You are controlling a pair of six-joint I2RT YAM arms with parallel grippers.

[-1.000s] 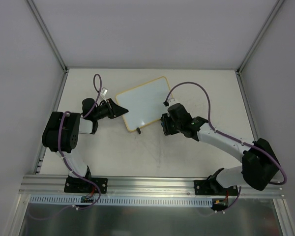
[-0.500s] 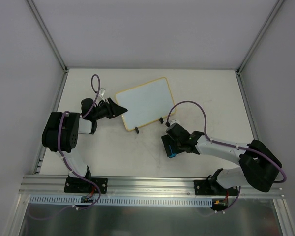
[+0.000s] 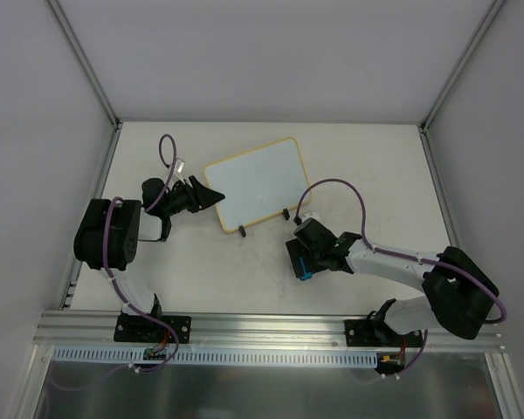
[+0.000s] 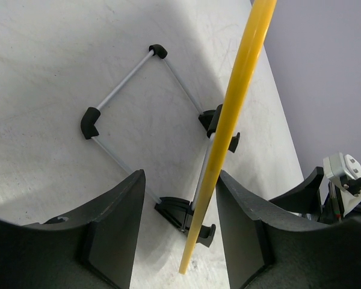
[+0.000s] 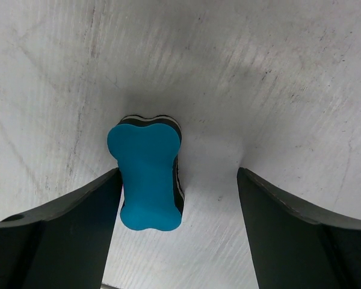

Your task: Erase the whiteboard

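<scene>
The whiteboard [image 3: 255, 182], white with a tan-yellow frame, stands tilted on the table at mid-back. My left gripper [image 3: 211, 195] is at its left corner. In the left wrist view the yellow frame edge [image 4: 228, 129] runs between the jaws of the left gripper [image 4: 180, 229], which is open, with a gap on the left side only. My right gripper [image 3: 304, 258] hovers low over the table in front of the board. It is open wide over the blue eraser [image 5: 147, 174], which lies on the table beside the left finger [image 5: 78, 223], far from the right one.
Behind the board are its wire stand [image 4: 123, 78] with black corner pieces and two black clip feet [image 4: 219, 123]. Grey walls enclose the table on three sides. An aluminium rail [image 3: 262, 327] runs along the near edge by the arm bases.
My right gripper pulled back from the whiteboard's lower right edge toward the near side and opened, leaving the blue eraser on the table. My left gripper opened off the board's frame.
</scene>
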